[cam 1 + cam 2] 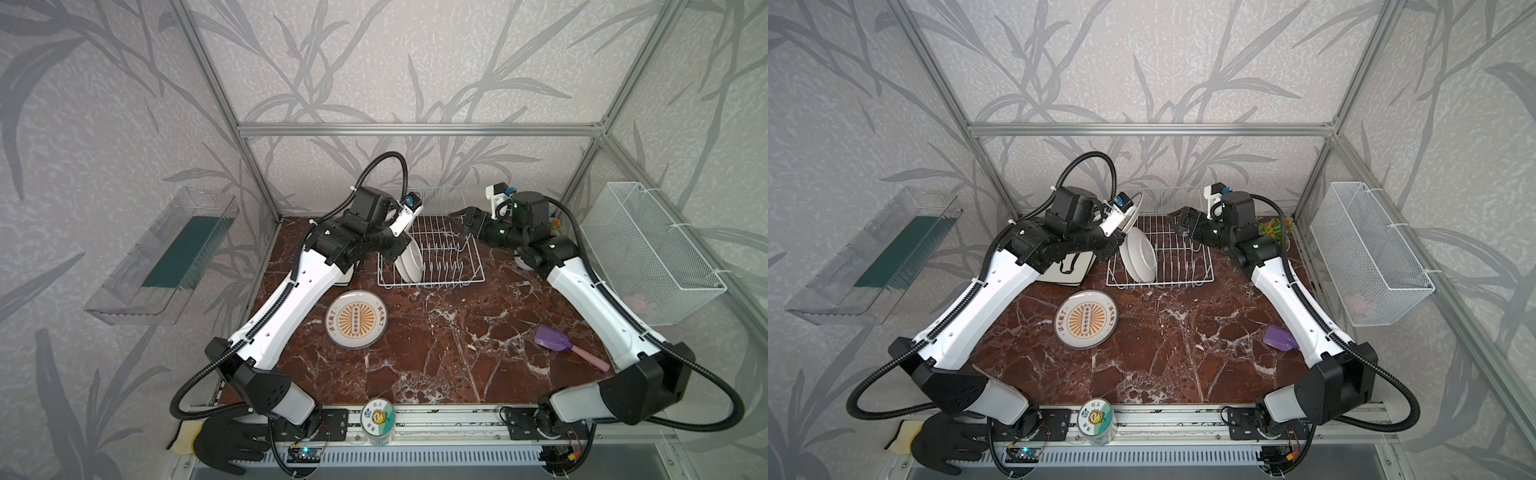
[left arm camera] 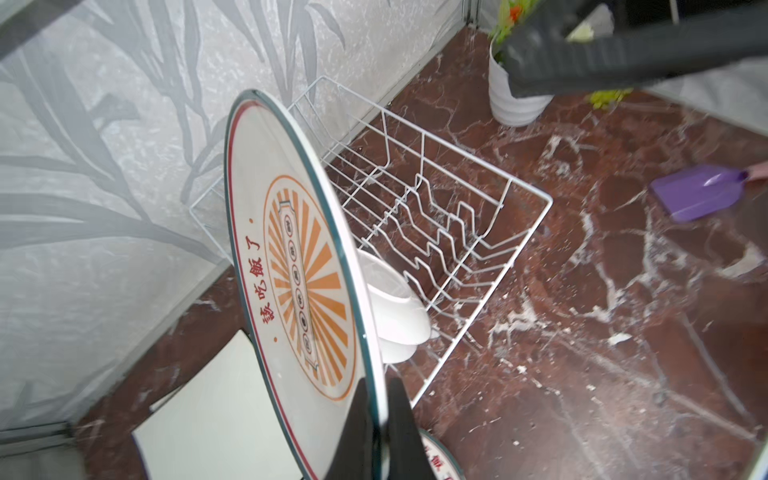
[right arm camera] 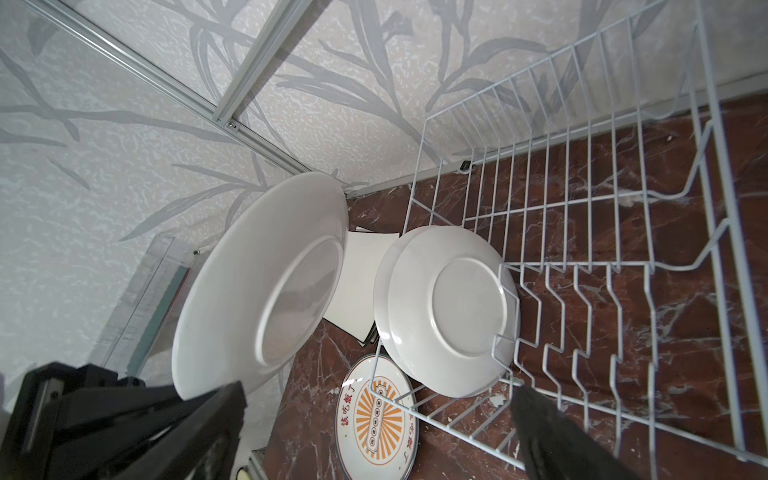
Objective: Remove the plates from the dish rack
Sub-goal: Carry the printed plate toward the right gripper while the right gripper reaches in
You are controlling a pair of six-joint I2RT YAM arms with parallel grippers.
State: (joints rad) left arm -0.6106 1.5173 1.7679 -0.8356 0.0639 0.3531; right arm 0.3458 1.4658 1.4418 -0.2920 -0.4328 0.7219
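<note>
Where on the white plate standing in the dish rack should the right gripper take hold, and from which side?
Likely its top rim, from above, one jaw per face. The plate stands on edge between the dish rack tines, so only its upper edge is free.

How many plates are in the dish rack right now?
2, leaning together at the front-left corner of the dish rack: one plate back-out, the second plate peeking behind it. Others may be hidden.

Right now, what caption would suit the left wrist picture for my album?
Left gripper pinches a round white orange-sunburst plate by its rim near the white wire dish rack.
</note>
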